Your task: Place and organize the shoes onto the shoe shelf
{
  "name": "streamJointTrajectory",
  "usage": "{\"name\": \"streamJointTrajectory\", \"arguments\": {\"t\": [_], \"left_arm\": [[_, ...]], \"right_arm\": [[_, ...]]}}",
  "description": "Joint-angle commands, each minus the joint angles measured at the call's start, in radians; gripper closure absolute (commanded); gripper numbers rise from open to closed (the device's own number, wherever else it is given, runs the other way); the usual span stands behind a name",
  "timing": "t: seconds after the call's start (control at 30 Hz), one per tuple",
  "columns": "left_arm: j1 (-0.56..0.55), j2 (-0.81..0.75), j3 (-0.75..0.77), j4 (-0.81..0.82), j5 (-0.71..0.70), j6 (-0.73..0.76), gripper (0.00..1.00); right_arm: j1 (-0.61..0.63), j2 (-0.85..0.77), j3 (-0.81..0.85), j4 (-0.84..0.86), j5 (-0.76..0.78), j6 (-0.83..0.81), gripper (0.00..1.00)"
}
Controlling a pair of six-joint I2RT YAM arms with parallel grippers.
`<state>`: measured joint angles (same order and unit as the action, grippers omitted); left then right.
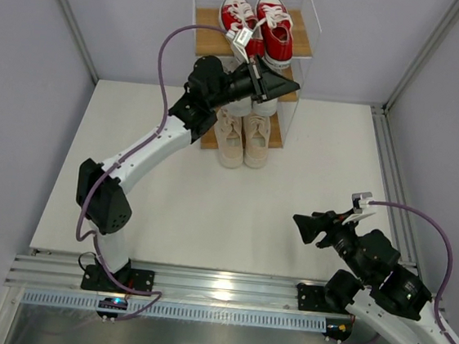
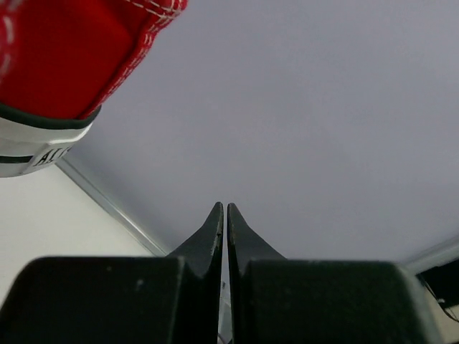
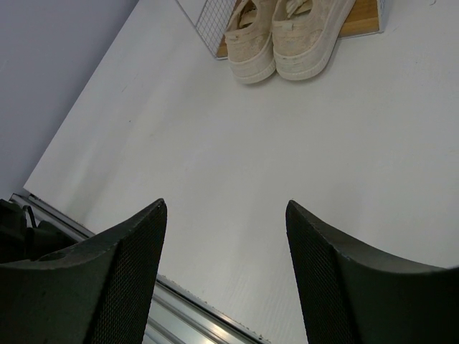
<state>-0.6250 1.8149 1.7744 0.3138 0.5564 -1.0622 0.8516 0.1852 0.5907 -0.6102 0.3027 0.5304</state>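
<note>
Hovering beside red shoes (image 1: 275,31), left pincer (image 2: 224,208) pressed together (empty), right pincer (image 3: 226,204) parted

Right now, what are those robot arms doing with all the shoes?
Two robot arms are tidying shoes onto the shoe shelf. All three pairs look put away: the red shoes on top, the white shoes in the middle, partly hidden by an arm, and the beige shoes at the bottom. The left gripper is shut and empty, up by the red pair. The right gripper is open, holding nothing, over the table.
</note>
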Motion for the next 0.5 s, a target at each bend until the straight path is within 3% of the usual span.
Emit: {"name": "streamJointTrajectory", "arguments": {"t": [0.0, 0.13, 0.47], "left_arm": [[-0.016, -0.072, 0.03, -0.13, -0.192, 0.131, 1.0], [-0.031, -0.097, -0.015, -0.179, -0.344, 0.211, 1.0], [-0.004, -0.009, 0.048, -0.193, -0.411, 0.245, 1.0]], "right_arm": [[0.006, 0.01, 0.018, 0.018, 0.013, -0.01, 0.32], [0.004, 0.013, 0.018, 0.029, 0.006, -0.012, 0.32], [0.006, -0.013, 0.035, -0.002, 0.012, -0.013, 0.32]]}}
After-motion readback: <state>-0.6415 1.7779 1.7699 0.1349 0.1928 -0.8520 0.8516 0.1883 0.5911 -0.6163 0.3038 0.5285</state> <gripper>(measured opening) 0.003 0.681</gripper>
